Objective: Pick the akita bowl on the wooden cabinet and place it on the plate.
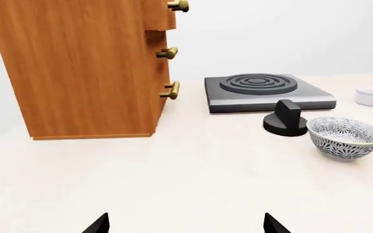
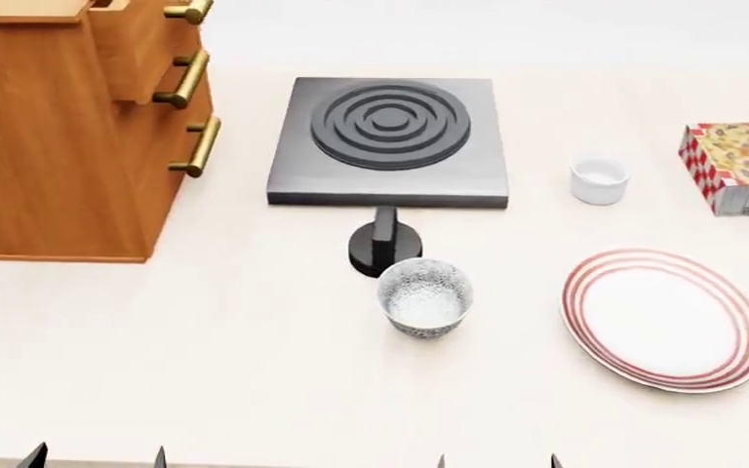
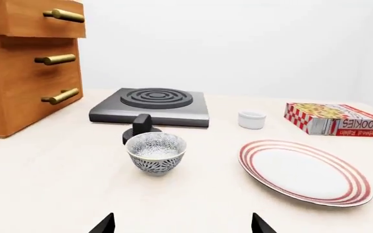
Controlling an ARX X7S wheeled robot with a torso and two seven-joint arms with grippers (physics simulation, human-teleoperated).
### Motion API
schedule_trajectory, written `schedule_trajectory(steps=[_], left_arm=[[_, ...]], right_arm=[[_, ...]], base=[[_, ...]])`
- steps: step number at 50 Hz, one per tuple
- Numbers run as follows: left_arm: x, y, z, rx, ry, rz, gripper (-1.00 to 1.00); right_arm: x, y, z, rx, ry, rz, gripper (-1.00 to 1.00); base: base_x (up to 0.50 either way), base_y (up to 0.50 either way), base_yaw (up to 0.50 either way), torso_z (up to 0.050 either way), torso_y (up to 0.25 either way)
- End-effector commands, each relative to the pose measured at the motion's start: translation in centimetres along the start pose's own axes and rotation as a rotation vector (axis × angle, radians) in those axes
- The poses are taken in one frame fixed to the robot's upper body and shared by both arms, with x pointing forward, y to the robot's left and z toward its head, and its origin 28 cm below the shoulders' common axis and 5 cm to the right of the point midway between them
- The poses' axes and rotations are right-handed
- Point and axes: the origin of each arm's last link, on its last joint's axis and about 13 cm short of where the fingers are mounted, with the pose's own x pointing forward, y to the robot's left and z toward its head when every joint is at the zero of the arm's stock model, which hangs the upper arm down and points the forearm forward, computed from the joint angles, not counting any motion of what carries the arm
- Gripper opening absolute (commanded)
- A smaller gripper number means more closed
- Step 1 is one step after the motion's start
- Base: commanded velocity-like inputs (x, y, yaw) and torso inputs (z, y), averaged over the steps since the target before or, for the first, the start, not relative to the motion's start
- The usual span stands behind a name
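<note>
Both grippers show only dark fingertips at the bottom edge of each frame: left gripper (image 1: 185, 224) jaws spread wide, nothing between them; right gripper (image 3: 182, 224) same, released and empty. In the head view the left tips sit bottom left, the right tips bottom centre, all clear of everything on the table (image 2: 218, 390). Bowl (image 2: 424, 296) is centre frame in the head view, on the table, not on the cabinet (image 2: 50, 146); upright, mouth up, round, so no long axis; speckled dark-on-white pattern outside. It sits just below the black knob (image 2: 382, 245), close to it, touching or not I can't tell. Stove (image 2: 388, 141) is above the knob, square grey slab with concentric rings. Plate (image 2: 663, 319) is at right of the bowl, apart from it, flat, white with red rings, bare. Small white cup (image 2: 600, 179) is above the plate, right of the stove. Box (image 3: 334, 118) at upper right edge, red-white check, long side reads "COOKIES" upside down in the right wrist view; smaller print unreadable. Cabinet fills upper left, three brass bar handles facing the stove, top drawer pulled out a little.
</note>
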Motion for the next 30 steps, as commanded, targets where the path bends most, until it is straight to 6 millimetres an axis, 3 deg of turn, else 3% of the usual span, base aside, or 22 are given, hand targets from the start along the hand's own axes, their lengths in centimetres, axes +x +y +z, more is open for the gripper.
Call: schedule_trajectory(steps=[1,19,30], left_arm=[[0.03,0.02,0.03,-0.010,-0.003,-0.007,1.00],[0.07,0.01,0.03,-0.010,-0.003,-0.005,1.00],[0.11,0.02,0.00,-0.009,-0.002,-0.005,1.00]], right_arm=[[0.09,0.00,0.07,-0.002,-0.002,0.001,1.00],[0.16,-0.08,0.02,0.003,-0.002,-0.001,1.00],[0.16,-0.07,0.05,0.014,0.003,0.000,1.00]], base=[[0.00,0.50,0.00,0.000,0.000],[0.00,0.50,0.00,0.000,0.000],[0.00,0.08,0.00,0.000,0.000]])
